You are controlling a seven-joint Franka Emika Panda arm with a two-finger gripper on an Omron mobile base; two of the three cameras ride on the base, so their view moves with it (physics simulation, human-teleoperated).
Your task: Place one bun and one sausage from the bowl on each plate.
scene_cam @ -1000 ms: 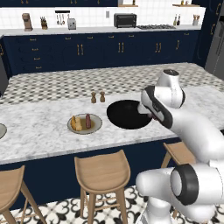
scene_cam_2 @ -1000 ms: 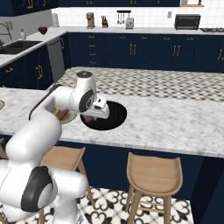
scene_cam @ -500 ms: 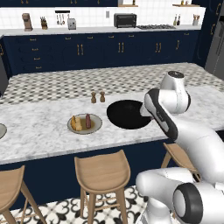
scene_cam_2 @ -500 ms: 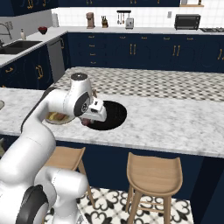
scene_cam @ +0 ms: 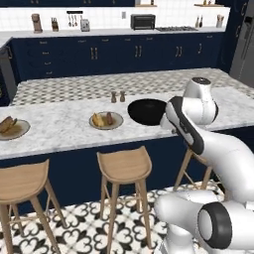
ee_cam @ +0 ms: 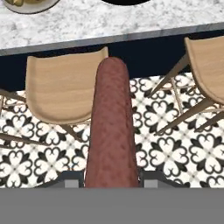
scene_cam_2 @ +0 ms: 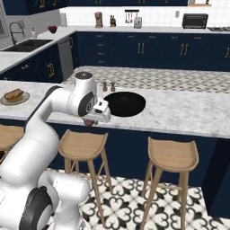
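One sausage point(ee_cam: 110, 127) sits clamped lengthwise in my gripper point(ee_cam: 110, 177), held off the worktop point(scene_cam: 64, 131) edge over a stool point(ee_cam: 65, 89), ready for a plate point(scene_cam: 106, 120); bowl point(scene_cam: 147, 111) looks empty.

- The sausage point(ee_cam: 110, 127) is seen as reddish-brown, matt and finely grainy.
- The counter point(scene_cam: 64, 131) is finished in white, grey-veined marble, smooth.
- The stools point(ee_cam: 65, 87) are made of pale wood with a smooth, satin grain.
- The bowl point(scene_cam_2: 124, 103) is rendered black and matt.
- The floor point(ee_cam: 166, 144) is laid in black-and-white patterned tile.
- The cabinets point(scene_cam: 124, 54) are painted dark navy, with brass-coloured handles.
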